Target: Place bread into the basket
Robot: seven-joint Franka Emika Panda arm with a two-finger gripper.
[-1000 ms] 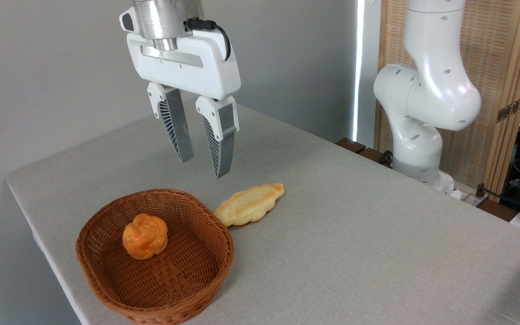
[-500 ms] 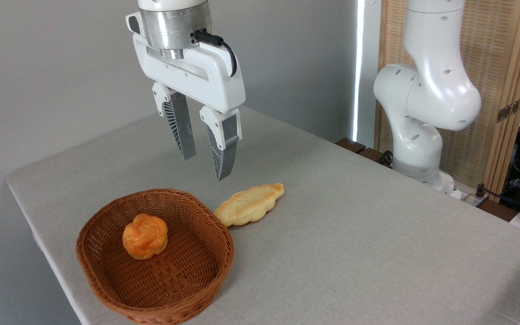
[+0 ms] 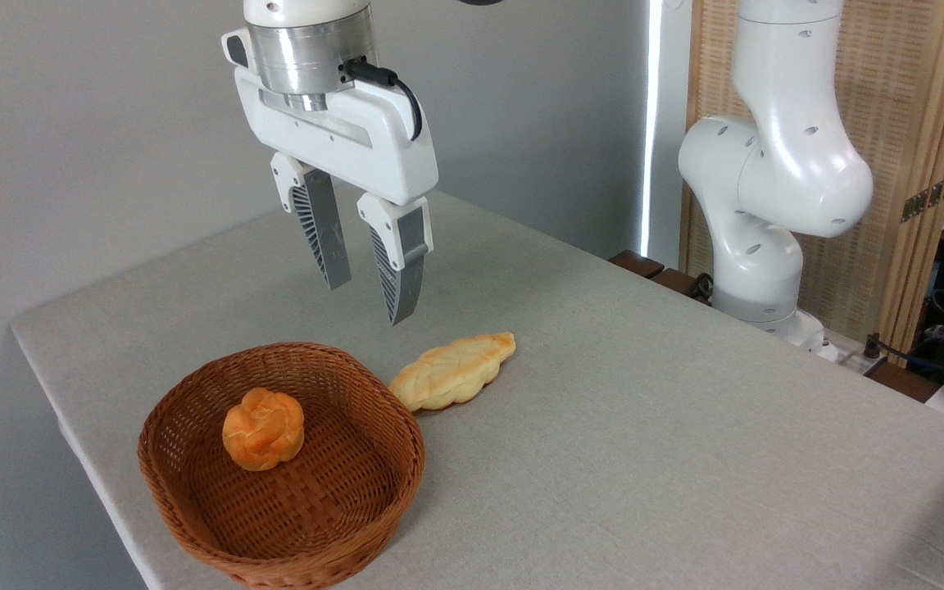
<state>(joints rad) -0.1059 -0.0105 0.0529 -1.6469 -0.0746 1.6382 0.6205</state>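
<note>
Pincer fingers first: my gripper [image 3: 365,303] hung in the air above the table [image 3: 644,426], with its two grey fingers [image 3: 320,238] spread wide apart and nothing between them. It was up over the far rim of the basket [image 3: 193,524], not touching anything.

What changed was small. A moment before, my gripper sat a tiny bit more to the right and a bit higher. By now it had slid a little to the left and down. The gap between the fingers looked the same as before. It did not grab anything.

The bread [image 3: 263,428], the little round orange bun with the twisty top, lay inside the wicker basket, on the woven floor near the left and back side. It had not moved at all. The basket had not moved either.

The long pale braided loaf [image 3: 451,371] lay on the table just beside the basket's right rim, very close to it. I could not tell if they touched. It stayed put too.

So I think my job was done. The bun was in the basket and I had let go. All that seemed left was to pull my arm [image 3: 775,180] away.
</note>
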